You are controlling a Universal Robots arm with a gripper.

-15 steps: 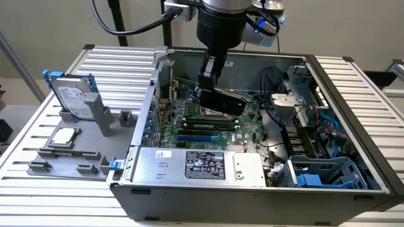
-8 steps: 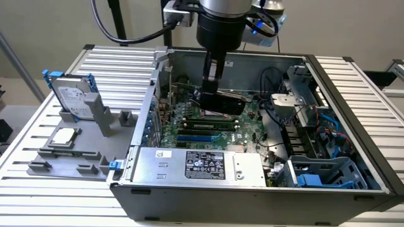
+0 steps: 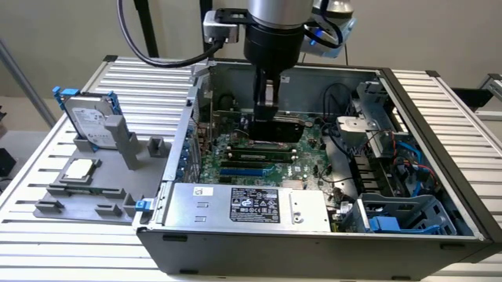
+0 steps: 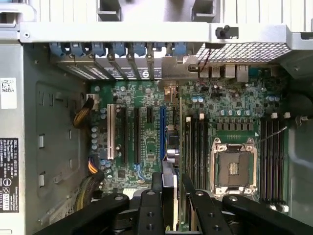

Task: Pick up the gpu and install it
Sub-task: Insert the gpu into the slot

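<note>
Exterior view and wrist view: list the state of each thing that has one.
gpu: gripped, on edge, inside the case, over the motherboard; seated or not, cannot tell.
gripper: shut on the gpu.
case: lying on its side, side panel off.
CPU socket: empty.
hard drive: upright in the grey stand, outside the case.
CPU chip: flat on the stand.
</note>
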